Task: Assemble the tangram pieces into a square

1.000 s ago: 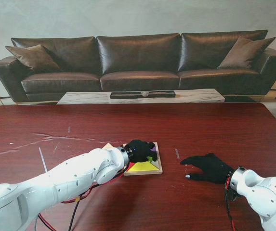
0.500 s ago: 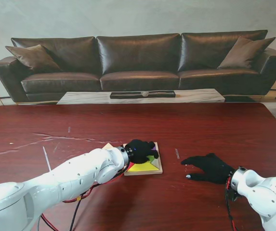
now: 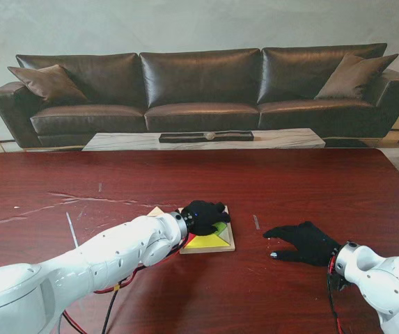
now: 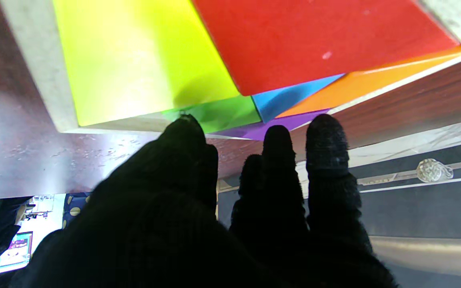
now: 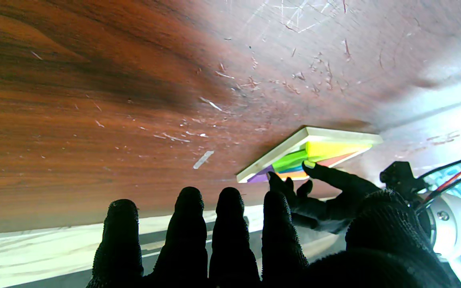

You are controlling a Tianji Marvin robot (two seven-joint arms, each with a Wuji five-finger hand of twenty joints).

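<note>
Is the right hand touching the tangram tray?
Apart. The stand view shows bare table between the right hand and the tray; only the left hand is over it.

The stand camera looks down from high over the table [image 3: 310,188] toward the sofa [image 3: 199,90]. The left wrist camera sits very close over the tangram tray [image 4: 34,68]. The right wrist camera views that same tray [image 5: 270,156] from well aside, low.

Dark leather sofa [image 3: 199,87] against a pale wall [image 3: 185,24], marble coffee table [image 3: 206,140] before it.
</note>
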